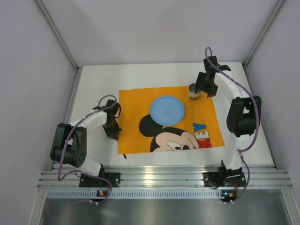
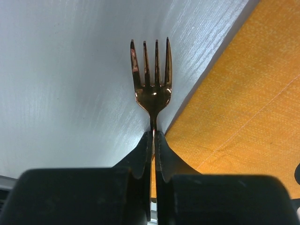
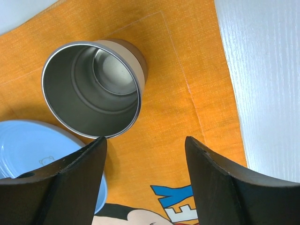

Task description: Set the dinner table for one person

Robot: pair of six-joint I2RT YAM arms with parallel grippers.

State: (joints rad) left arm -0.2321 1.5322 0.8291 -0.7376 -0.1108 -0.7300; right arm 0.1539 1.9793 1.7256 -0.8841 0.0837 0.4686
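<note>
We see our left claw (image 2: 153,137) clenched on the handle of a copper-coloured metal fork (image 2: 152,89), above the large matte-white desk (image 1: 98,84) at the left edge of the orange Mickey Mouse cloth mat (image 1: 133,101). The right claw (image 3: 145,143) is released, near a round steel cup (image 3: 91,89) standing on the mat beside a round light-blue plate (image 1: 167,110).
</note>
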